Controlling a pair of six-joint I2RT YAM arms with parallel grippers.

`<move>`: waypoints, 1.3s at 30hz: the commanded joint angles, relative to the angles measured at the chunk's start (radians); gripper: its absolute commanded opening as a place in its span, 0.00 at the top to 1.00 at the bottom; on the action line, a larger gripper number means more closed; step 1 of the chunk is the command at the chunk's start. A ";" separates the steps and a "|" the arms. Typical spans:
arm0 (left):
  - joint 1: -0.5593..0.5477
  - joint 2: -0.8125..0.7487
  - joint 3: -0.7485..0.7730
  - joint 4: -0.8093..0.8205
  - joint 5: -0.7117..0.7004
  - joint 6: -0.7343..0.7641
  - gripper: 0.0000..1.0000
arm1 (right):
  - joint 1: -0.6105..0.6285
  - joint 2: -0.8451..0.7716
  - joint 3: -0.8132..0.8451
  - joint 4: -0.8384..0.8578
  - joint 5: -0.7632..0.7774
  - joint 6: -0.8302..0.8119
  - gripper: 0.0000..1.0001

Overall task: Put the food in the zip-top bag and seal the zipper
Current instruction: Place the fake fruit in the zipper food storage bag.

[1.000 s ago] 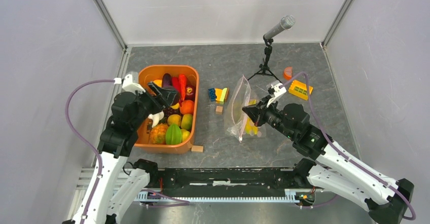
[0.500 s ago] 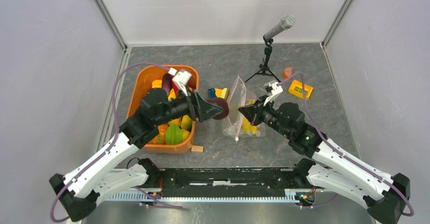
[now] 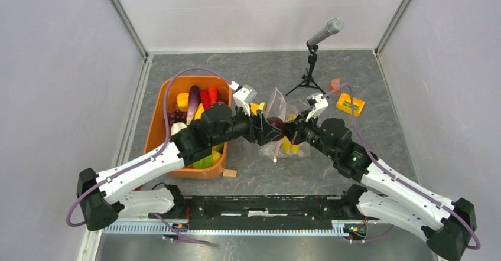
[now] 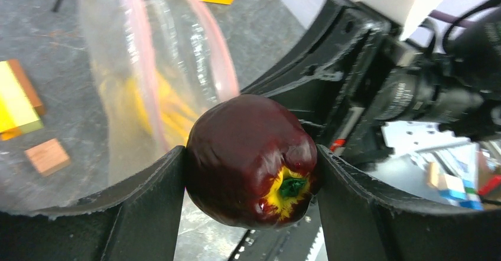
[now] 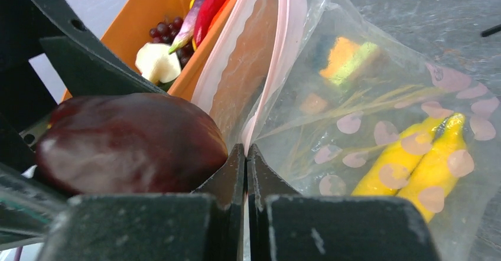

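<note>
Left gripper (image 4: 249, 166) clamps a dark red fruit (image 4: 248, 143) beside the zip-top bag's (image 4: 171, 66) mouth; right gripper (image 5: 245, 153) pinches the zipper (image 5: 289, 31), holding it open. Release only well inside.

end effector (image 5: 246, 153) pinches the zip-top bag (image 5: 378, 78) beside a dark red fruit (image 5: 130, 140).

Tub (image 3: 214, 171) left of bag (image 3: 275, 101), microphone (image 3: 325, 33) behind it
</note>
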 commanded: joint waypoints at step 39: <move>-0.086 0.065 0.163 -0.122 -0.139 0.241 0.00 | 0.003 -0.204 -0.030 -0.002 0.069 0.090 1.00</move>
